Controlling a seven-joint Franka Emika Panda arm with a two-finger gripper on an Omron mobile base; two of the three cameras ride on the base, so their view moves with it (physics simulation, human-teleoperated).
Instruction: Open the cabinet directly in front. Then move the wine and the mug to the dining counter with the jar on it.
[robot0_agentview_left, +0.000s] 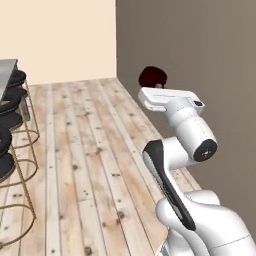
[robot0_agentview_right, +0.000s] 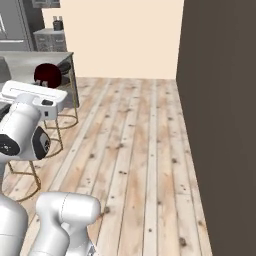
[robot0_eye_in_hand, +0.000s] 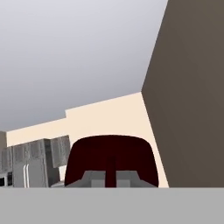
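Rear base views; hand view close behind mug (robot0_eye_in_hand: 111, 159)

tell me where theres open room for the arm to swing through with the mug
Open: the plank floor between the dark wall and the stools. Crowded: the left side, where the stools line the dining counter. The gripper holds the mug up.

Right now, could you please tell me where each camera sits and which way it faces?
Left base view: behind the arm's left, facing the plank floor and stools; arm lower right.
Right base view: behind its right, facing the dining counter; arm lower left.
Hand view: on the hand, close behind the mug.
All share the mug.
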